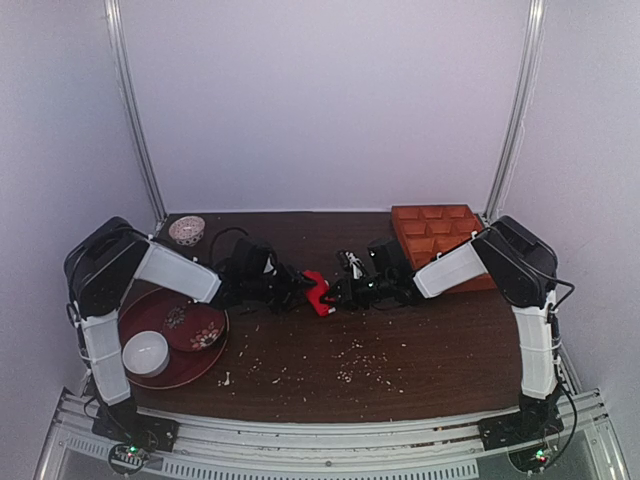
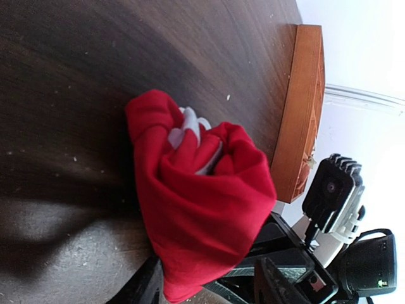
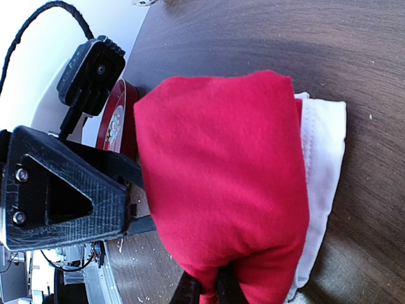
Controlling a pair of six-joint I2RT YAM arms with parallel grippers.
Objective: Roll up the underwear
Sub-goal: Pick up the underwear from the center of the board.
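surface: dark wood counter (image 1: 430, 340), crumbs towards 6 o'clock; white walls.
edges: orange tray (image 1: 440, 232) at 1 o'clock, red plate (image 1: 170, 378) at 8 o'clock.
underwear (image 1: 318, 293): bunched at centre, white band showing.
right tool (image 3: 210, 288): pinched on the underwear.
left tool (image 1: 293, 290): at its 9 o'clock; grip cannot be told.

Open tabletop (image 1: 400, 345) along near edge, underwear (image 1: 320, 293) bunched mid-table, tray (image 1: 440, 232) back right, plate (image 1: 150, 380) front left

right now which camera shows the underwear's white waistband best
Right wrist: the underwear fills the frame, its white waistband clear along the right edge. Left wrist shows only a peek of white in the bunched red; top view, just a small red patch.
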